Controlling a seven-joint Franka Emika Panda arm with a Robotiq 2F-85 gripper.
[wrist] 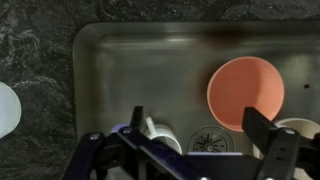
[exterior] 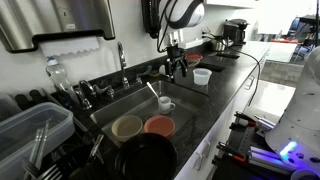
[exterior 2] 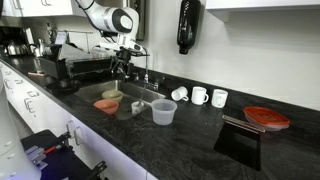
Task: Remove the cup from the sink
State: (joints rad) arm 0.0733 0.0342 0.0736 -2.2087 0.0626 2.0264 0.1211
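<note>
I see the sink (wrist: 130,60) as brushed metal, dull grey with soft glare. The desk (exterior 2: 200,140) around it looks like polished black speckled stone. At three o'clock in my wrist view, the orange bowl (wrist: 245,92) looks smooth, matt plastic.

Three mugs (exterior 2: 200,96), two bowls (exterior: 158,125), one clear tub (exterior 2: 164,112), perhaps one cup (exterior: 165,103).

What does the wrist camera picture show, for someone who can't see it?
The open gripper hangs over a metal sink, a white cup by one finger. An orange bowl sits in the sink near the drain.
</note>
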